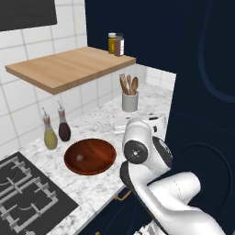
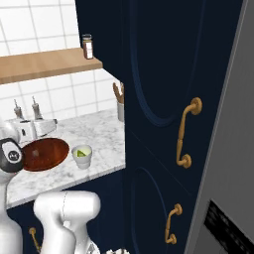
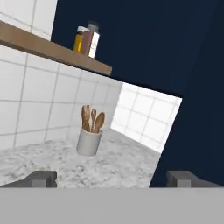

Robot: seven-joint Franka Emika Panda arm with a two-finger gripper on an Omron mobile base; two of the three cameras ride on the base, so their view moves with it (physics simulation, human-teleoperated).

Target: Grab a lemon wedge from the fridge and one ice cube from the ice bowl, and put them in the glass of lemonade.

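Pincer (image 3: 111, 178) spread wide, empty, held above marble counter (image 1: 92, 183) facing utensil pot (image 3: 89, 141), apparently poised between ice bowl (image 1: 90, 156) and lemonade glass (image 2: 82, 156).

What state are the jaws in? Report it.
Open. In the hand view the gripper shows its two dark fingertips far apart, with nothing between them but marble counter.
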